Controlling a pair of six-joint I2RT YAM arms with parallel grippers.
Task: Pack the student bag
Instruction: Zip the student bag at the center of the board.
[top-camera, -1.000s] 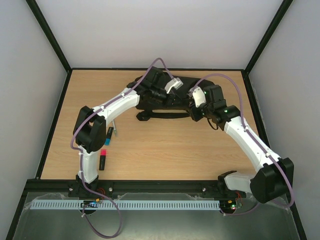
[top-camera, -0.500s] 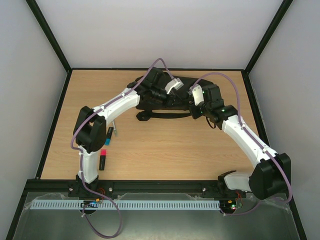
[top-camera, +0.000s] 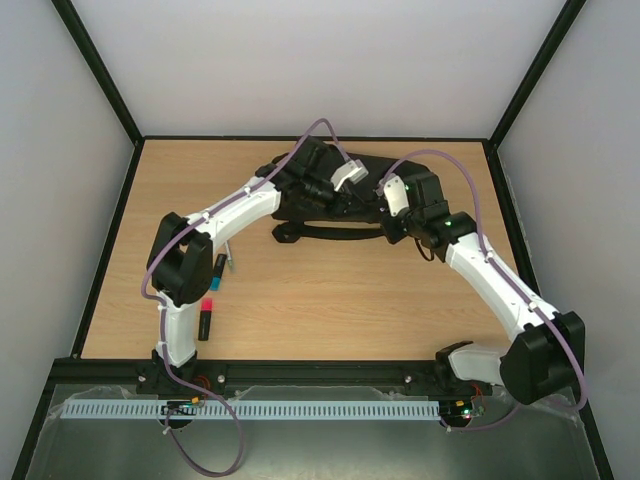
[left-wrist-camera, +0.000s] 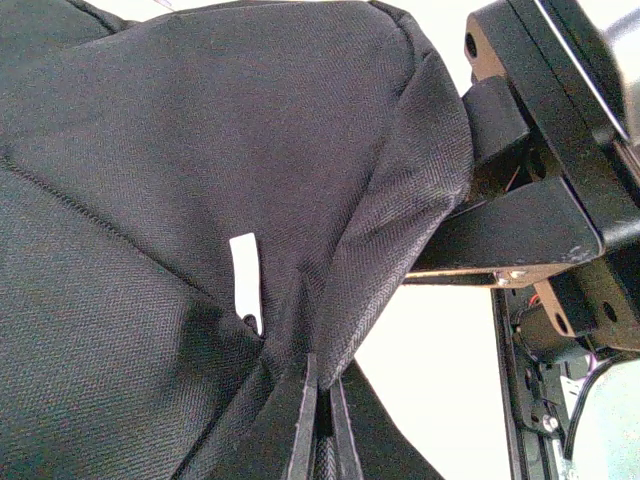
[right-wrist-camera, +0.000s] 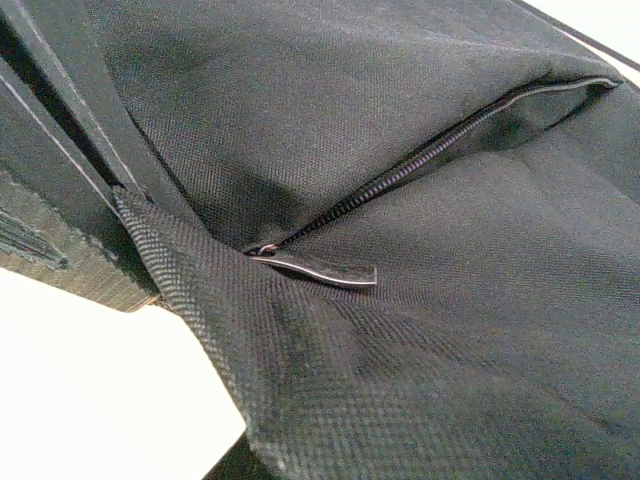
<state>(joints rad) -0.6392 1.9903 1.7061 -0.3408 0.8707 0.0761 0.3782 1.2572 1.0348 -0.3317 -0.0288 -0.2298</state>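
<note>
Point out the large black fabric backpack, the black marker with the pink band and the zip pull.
Large black fabric backpack (top-camera: 312, 212): top external view, near-side fabric.
Black marker with pink band (top-camera: 206, 318): top external view, mid barrel.
Zip pull (right-wrist-camera: 322, 269): right wrist view, middle of its flat tab.

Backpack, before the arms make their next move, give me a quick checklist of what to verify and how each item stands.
1. Hold of left gripper on backpack: ok, shut on a fabric fold.
2. Hold of right gripper: ok, shut on fabric beside the zipper pull.
3. Zipper pull free: ok, lying flat, ungripped.
4. Pocket zipper open: cannot tell; teeth near the pull look meshed.
5. Things packed: not ok, pink-capped marker lies on the table.
</note>
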